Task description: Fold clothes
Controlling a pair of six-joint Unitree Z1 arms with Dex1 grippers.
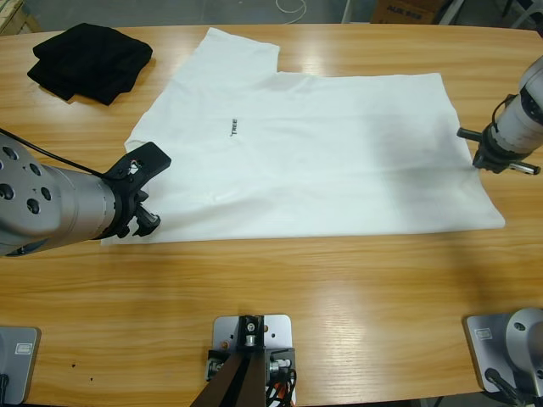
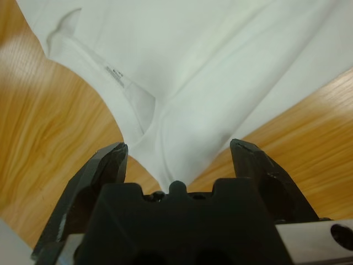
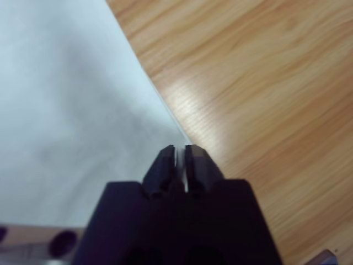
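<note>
On the wooden bench (image 1: 254, 280), left fingers (image 2: 177, 152) spread at the T-shirt (image 1: 322, 153) collar should clamp, with the right fingers (image 3: 179, 149) open at its hem.

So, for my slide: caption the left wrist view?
Open left tool poised over the white T-shirt's neckline on the wooden table.

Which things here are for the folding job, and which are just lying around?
For the job:
- white T-shirt, spread flat on the table
- black garment, bunched at the far left corner
- left gripper, jaws open at the shirt's neck end
- right gripper, jaws open at the shirt's hem edge

Just lying about:
- wooden table
- cardboard box behind the table
</note>
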